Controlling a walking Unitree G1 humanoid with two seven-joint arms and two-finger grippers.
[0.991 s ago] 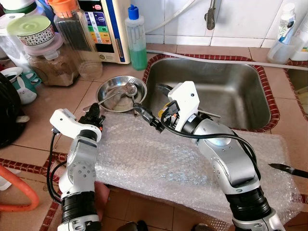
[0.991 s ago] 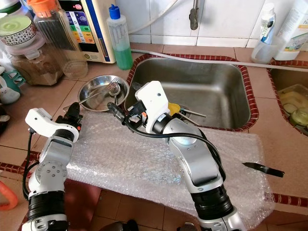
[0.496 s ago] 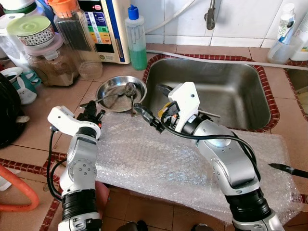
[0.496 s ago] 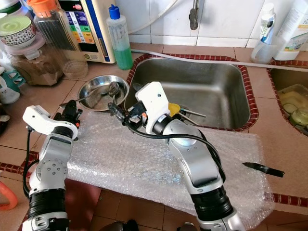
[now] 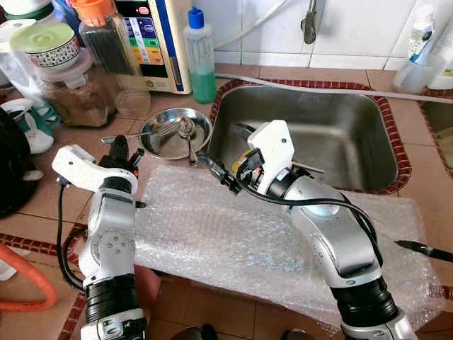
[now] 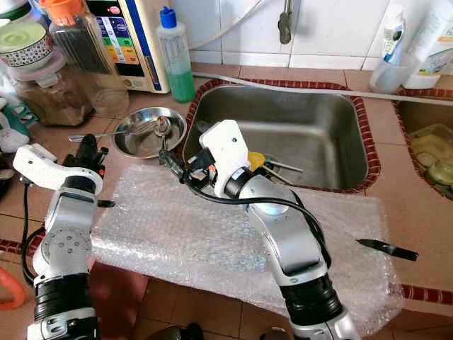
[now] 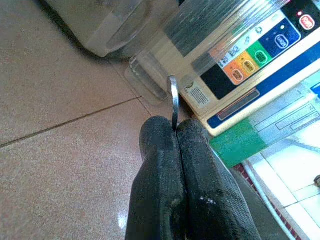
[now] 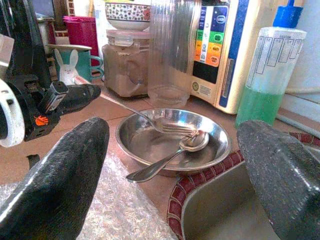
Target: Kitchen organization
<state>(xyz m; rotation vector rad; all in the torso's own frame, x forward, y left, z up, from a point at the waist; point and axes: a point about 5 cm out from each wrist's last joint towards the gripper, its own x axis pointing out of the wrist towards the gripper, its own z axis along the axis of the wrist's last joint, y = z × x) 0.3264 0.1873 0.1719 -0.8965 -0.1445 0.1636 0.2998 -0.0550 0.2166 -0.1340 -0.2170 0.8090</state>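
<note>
A steel bowl (image 5: 168, 144) sits on the tiled counter left of the sink (image 5: 340, 152). A spoon (image 5: 187, 132) rests in it, handle over the near rim. A fork (image 5: 141, 133) lies with its tines in the bowl and its handle reaching out to the left. My left gripper (image 5: 120, 151) is shut on that handle, whose thin metal edge shows between the fingertips (image 7: 192, 131) in the left wrist view. My right gripper (image 5: 216, 172) hovers open at the bowl's near right rim, holding nothing, its fingers (image 8: 65, 170) spread wide toward the bowl (image 8: 150, 142).
A bubble-wrap sheet (image 5: 248, 234) covers the counter's front. A black knife (image 5: 423, 248) lies at its right end. Jars (image 5: 74, 92), a clear canister (image 5: 117, 57), a water purifier (image 5: 159, 42) and a green soap bottle (image 5: 201, 64) crowd the back left. Utensils lie in the sink.
My left gripper has risen with the fork's handle, lifting that end while its tines stay in the bowl. The right gripper has barely moved.
</note>
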